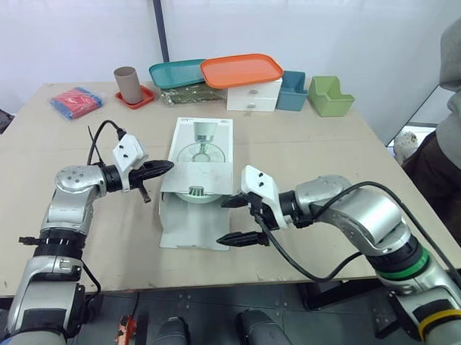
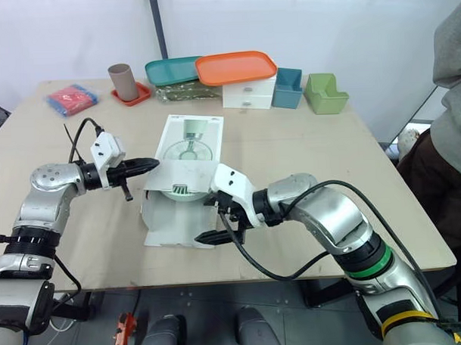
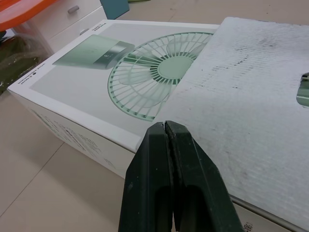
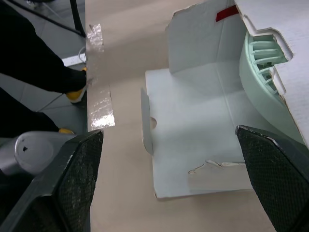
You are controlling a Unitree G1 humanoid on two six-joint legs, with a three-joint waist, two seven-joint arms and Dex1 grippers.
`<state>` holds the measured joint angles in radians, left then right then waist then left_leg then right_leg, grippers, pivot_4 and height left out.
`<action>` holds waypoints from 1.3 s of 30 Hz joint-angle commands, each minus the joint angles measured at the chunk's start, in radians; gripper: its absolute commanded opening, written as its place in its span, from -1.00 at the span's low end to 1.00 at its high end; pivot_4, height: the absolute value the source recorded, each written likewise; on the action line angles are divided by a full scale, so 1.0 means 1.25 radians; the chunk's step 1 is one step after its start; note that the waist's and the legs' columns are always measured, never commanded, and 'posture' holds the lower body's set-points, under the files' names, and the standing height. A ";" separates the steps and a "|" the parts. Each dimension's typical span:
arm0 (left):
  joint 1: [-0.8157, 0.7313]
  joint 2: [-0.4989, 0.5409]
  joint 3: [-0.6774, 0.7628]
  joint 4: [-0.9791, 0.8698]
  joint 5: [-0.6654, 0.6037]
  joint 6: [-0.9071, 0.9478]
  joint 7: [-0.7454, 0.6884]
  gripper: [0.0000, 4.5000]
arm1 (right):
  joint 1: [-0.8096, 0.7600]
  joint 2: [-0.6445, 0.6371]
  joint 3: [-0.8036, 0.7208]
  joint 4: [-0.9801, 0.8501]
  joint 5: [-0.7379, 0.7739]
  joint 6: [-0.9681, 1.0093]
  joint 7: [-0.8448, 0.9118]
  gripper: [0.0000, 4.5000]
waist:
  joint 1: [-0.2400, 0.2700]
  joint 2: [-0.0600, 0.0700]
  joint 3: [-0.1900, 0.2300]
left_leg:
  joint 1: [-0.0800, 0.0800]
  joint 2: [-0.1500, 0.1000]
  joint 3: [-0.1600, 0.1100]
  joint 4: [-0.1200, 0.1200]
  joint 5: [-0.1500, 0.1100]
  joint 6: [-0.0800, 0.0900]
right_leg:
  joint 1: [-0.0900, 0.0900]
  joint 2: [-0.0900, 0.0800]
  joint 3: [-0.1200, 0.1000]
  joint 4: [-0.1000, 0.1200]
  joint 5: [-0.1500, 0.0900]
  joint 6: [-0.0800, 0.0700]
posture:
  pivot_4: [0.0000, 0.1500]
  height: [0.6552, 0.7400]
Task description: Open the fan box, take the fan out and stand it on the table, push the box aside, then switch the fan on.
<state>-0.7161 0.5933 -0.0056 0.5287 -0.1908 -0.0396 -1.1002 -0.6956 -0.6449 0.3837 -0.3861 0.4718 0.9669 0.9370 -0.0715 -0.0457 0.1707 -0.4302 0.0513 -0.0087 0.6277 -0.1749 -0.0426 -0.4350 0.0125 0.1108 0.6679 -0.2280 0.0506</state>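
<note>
Pressing its fingers together, the left hand (image 1: 164, 166) meets the lifted flap of the fan box (image 1: 205, 152). The right hand (image 1: 223, 222) gapes empty at the open end, the fan (image 1: 193, 193) inside.

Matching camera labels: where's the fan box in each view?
Left eye view: fan box at table centre, between the two arms.
Right eye view: same spot, a little left of picture centre.
Left wrist view: its printed top face, seen close.
Right wrist view: its open end, bottom flap lying on the table.
Shared landmark: the grey top flap.
</note>
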 commanded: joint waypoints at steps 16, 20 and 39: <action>-0.012 -0.012 -0.006 0.003 0.019 -0.015 -0.001 -0.95 | 0.037 -0.093 0.012 0.085 -0.157 -0.165 0.036 1.00 | 0.000 0.000 0.000 | 0.000 0.000 0.001 0.000 0.000 0.000 | 0.000 0.000 0.000 0.000 0.000 0.001 | 1.00 1.00; -0.009 -0.010 -0.005 0.001 0.020 -0.014 0.001 -0.95 | 0.035 -0.055 0.009 0.115 -0.187 -0.174 0.015 1.00 | 0.000 0.000 0.000 | 0.000 0.000 0.001 0.000 0.000 0.000 | -0.001 0.000 0.000 0.000 0.000 0.001 | 1.00 1.00; 0.002 -0.018 -0.010 0.004 0.027 -0.026 0.018 -0.95 | 0.010 0.122 -0.049 0.121 -0.162 -0.110 -0.077 1.00 | -0.003 0.000 0.000 | 0.000 0.000 0.000 0.000 0.000 0.000 | 0.000 0.000 0.000 0.000 0.001 0.000 | 1.00 1.00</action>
<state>-0.7186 0.5715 -0.0045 0.5312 -0.1697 -0.0659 -1.0761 -0.6460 -0.5045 0.3544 -0.2103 0.2518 0.8441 0.8451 -0.0757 -0.0457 0.1708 -0.4301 0.0516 -0.0081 0.6281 -0.1747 -0.0424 -0.4356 0.0129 0.1111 0.6683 -0.2267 0.0511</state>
